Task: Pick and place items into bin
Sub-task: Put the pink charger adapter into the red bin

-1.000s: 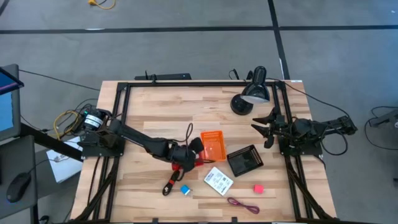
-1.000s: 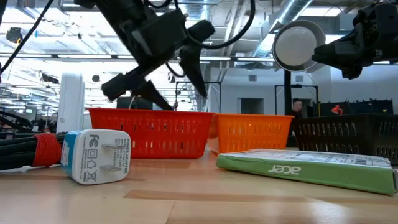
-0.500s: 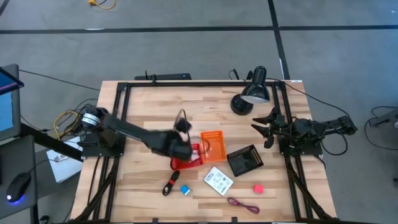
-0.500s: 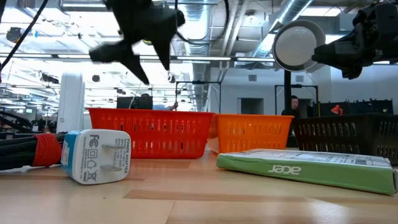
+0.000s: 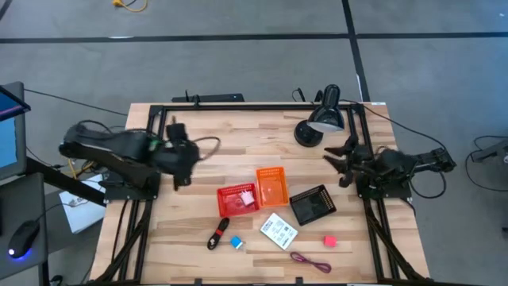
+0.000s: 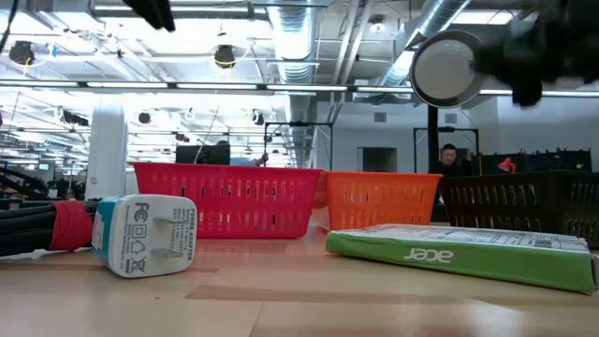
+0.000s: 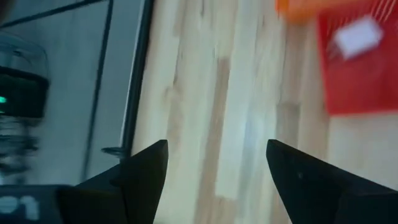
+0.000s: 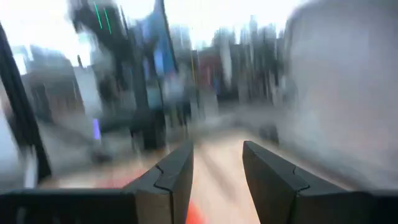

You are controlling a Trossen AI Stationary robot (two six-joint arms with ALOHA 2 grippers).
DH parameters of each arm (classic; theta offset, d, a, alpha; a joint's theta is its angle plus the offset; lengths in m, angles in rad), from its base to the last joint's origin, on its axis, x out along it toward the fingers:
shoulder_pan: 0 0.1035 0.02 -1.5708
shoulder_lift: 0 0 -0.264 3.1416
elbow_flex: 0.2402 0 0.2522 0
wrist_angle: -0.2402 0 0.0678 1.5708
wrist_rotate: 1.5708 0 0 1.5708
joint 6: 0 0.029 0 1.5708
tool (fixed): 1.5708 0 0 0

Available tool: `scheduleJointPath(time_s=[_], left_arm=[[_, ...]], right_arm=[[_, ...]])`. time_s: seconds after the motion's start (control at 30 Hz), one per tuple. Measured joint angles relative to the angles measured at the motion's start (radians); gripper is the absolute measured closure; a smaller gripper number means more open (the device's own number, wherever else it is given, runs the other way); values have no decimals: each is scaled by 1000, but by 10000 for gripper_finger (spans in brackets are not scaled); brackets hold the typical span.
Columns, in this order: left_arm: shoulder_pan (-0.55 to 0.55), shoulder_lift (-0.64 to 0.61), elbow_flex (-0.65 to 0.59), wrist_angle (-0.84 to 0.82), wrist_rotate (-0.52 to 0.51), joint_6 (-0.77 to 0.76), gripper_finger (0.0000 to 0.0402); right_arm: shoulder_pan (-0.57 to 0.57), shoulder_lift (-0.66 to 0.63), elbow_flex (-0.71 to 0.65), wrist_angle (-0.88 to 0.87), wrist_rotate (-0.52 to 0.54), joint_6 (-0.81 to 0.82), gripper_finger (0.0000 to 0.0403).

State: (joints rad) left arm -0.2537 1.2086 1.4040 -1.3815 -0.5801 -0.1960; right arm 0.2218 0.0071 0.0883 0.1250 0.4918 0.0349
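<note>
My left gripper [image 5: 178,165] hangs open and empty high over the table's left part, well left of the red bin [image 5: 238,199]; its tip shows at the top of the low view [image 6: 154,11]. A white piece [image 7: 356,37] lies inside the red bin [image 7: 360,74]. Near the front edge lie the black-and-red stick piece [image 5: 218,233], blue cube [image 5: 236,241], white card [image 5: 279,230], bright pink cube [image 5: 329,240] and maroon cord [image 5: 309,261]. My right gripper [image 5: 340,164] waits open at the right edge, beside the lamp.
An orange bin [image 5: 271,184] and a black bin [image 5: 312,204] stand right of the red one. A black desk lamp [image 5: 321,119] stands at the far right. The low view shows a white-and-blue plug [image 6: 145,234] and a green box [image 6: 463,253] close by.
My left gripper has risen from just over the red bin and swung back toward the table's left and far side, rolling about its own axis and staying open. My right gripper has tipped upward a little in place.
</note>
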Motion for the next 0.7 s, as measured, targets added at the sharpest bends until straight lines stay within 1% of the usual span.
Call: scheduleJointPath(time_s=[0.03,0.07,0.1,0.13,0.2,0.23,0.27,0.33,0.4,0.47,0.5,0.6,0.67,0.7], left_arm=[[-11,-26,0,7,-2,-26,138],[-23,-48,0,13,-10,-51,138],[-37,-66,0,19,-16,-71,138],[-51,-81,0,25,-29,-87,138],[-79,-100,-11,53,-69,-103,138],[-94,-111,-27,75,-90,-103,138],[-105,-122,-51,97,-107,-100,138],[-117,-138,-103,134,-117,-87,138],[-122,-142,-160,155,-116,-85,138],[-122,-142,-212,154,-118,-96,138],[-122,-143,-239,157,-129,-105,138],[-122,-143,-314,202,-165,-149,138],[-127,-143,-359,231,-157,-167,138],[-133,-143,-378,236,-147,-168,138]], right_arm=[[0,-1,0,118,-12,-60,268],[0,-2,2,231,-52,-130,268],[0,-2,6,319,-120,-198,268],[0,-1,19,368,-202,-250,268],[2,22,72,369,-353,-297,268],[1,43,112,331,-376,-300,268],[1,71,160,266,-372,-293,268],[0,159,280,91,-292,-259,268],[0,287,428,-72,-199,-207,268],[1,439,574,-182,-183,-141,268],[5,506,635,-232,-209,-101,268],[47,695,781,-380,-363,7,269],[98,796,836,-447,-446,74,268],[131,848,854,-462,-467,111,268]])
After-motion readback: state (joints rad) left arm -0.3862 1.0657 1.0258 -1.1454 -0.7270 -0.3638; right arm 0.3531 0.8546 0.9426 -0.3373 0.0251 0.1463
